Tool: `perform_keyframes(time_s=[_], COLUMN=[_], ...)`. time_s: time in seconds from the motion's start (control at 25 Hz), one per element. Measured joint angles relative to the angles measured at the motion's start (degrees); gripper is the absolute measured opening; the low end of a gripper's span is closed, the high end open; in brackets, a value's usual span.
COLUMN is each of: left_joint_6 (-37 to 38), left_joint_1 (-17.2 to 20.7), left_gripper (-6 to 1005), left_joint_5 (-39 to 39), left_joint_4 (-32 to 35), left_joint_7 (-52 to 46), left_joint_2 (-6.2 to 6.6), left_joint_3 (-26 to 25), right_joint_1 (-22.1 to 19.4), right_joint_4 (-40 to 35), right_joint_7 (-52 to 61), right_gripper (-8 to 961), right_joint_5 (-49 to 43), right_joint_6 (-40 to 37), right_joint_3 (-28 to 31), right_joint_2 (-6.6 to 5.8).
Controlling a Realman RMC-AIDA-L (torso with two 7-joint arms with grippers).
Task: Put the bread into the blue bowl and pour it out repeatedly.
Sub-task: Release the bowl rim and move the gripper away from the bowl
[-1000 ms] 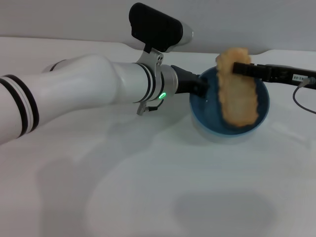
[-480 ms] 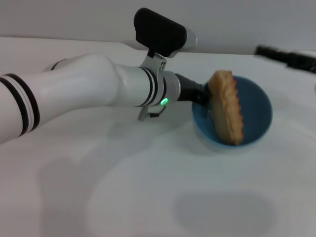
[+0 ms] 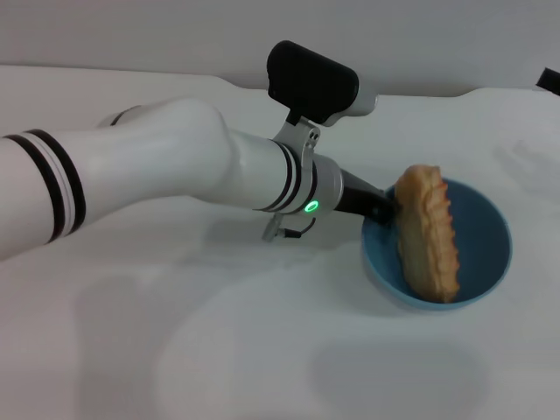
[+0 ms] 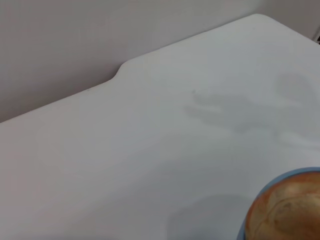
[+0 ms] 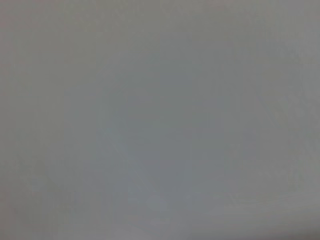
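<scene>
We see the bread (image 3: pixel 427 232) propped on edge inside the blue bowl (image 3: pixel 481 254), which the left gripper (image 3: pixel 385 208) holds at its rim, fingers clamped. Over-tilting could spill it onto the surface (image 3: pixel 262 350).

Left arm (image 3: pixel 166 175): glossy white shell w/ two black bands, silver wrist ring w/ green LED (image 3: pixel 309 207), black camera housing (image 3: pixel 311 83), black hand end.

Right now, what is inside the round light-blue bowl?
The ribbed orange-and-cream toy bread stands on edge inside the round light-blue bowl, leaning on the rim next to the left hand. The bowl's wall behind the bread is covered.
</scene>
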Motion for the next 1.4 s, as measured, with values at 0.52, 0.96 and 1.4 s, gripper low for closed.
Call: perform_keyframes(time_s=[0.52,0.96,1.4], left_joint_6=[0.6,1.5,3.7], left_joint_1=[-0.4,-0.3,1.0], left_gripper=[-1,65,442], left_joint_5=[-1.6,-1.6,-1.3], left_joint_4=[-1.8,-2.1,-1.6], left_joint_7=[0.5,0.3,0.3], left_joint_2=[0.13,0.44,0.91], left_joint_3=[2.4,2.9,-4.0], right_joint_1=[-0.3,-0.3,-1.1], right_joint_4=[0.8,1.9,2.1], right_joint_7=[-1.8,-3.0,-6.0], right_gripper=[562,582,603], right_joint_5=[0.1,0.2,0.0], right_joint_6=[0.4,0.5,1.6], right_joint_3=[0.2,0.5,0.4], right_joint_2=[0.02,-0.01,-0.02])
